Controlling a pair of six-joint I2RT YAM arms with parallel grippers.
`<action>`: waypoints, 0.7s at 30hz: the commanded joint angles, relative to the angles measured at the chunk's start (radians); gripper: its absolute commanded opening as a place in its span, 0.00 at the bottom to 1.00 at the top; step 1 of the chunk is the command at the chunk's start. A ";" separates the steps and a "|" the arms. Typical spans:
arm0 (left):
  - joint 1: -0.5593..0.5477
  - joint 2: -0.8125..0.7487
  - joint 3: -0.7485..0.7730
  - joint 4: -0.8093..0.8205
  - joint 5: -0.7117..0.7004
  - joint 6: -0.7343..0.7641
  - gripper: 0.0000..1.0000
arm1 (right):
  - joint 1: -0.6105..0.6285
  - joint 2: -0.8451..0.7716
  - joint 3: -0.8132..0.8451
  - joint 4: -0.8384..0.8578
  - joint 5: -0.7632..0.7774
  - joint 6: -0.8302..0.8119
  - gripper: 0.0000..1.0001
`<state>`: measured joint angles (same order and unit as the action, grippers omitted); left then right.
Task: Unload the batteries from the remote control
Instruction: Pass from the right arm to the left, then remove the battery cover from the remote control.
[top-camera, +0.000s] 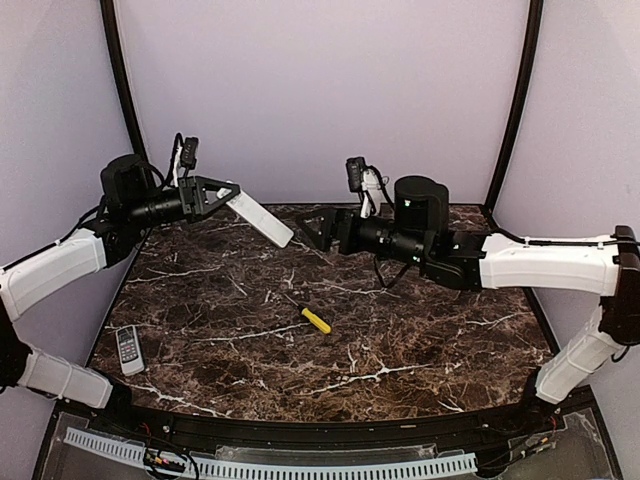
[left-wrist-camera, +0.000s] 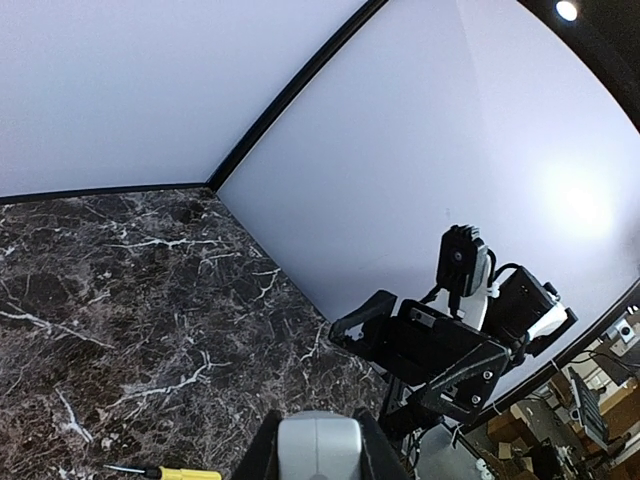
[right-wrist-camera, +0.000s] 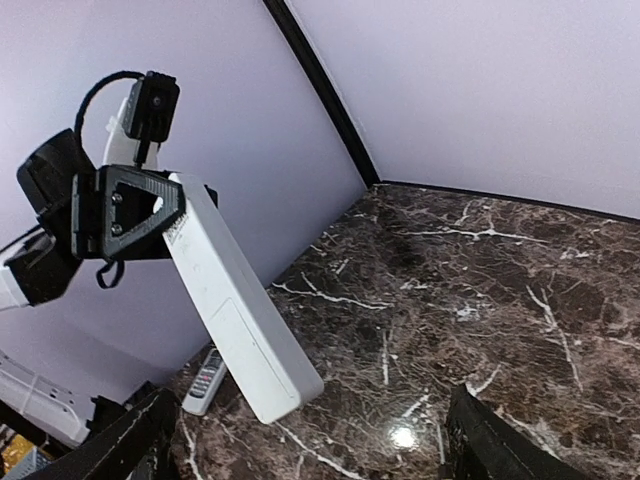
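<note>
**Remote held aloft by left arm; free end points at the spread right gripper**

Top view: The white remote (top-camera: 259, 219) is pinched at its upper-left end by the left gripper (top-camera: 226, 197) and is carried above the table (top-camera: 430, 340). Its long axis runs from upper left down to lower right, so that the free end faces the right gripper (top-camera: 308, 228), which lies just beside that end without touching it. The right arm is therefore the nearer one for any work on the free end. A screwdriver (top-camera: 313, 318) lies on the table nearer the arm bases, well apart from both grippers, and a small grey remote (top-camera: 129, 350) lies near the left edge.

Left wrist view: The white remote (left-wrist-camera: 320, 447) is seen end-on at the bottom of the frame, clamped between the jaws. The right gripper (left-wrist-camera: 362, 335) is seen beyond it, facing along its length.

Right wrist view: The white remote (right-wrist-camera: 236, 322) slants down from the left gripper (right-wrist-camera: 160, 215) towards the camera. The right gripper's own fingers (right-wrist-camera: 140, 445) are spread wide and nothing is held between them. A panel outline is made out on the lower half of the remote. No batteries are seen in any view; they are judged to be inside the remote, behind that panel.
</note>
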<state>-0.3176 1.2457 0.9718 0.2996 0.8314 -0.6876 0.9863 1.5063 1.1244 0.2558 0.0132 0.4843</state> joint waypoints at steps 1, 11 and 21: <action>0.002 -0.045 -0.057 0.307 0.095 -0.108 0.00 | 0.005 0.036 -0.024 0.289 -0.159 0.190 0.91; 0.002 -0.063 -0.096 0.431 0.114 -0.154 0.00 | 0.004 0.111 0.018 0.321 -0.228 0.228 0.88; 0.002 -0.073 -0.097 0.412 0.104 -0.137 0.00 | 0.005 0.163 0.062 0.347 -0.276 0.241 0.77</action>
<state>-0.3172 1.2091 0.8871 0.6815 0.9272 -0.8318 0.9848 1.6428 1.1461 0.5484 -0.2272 0.7185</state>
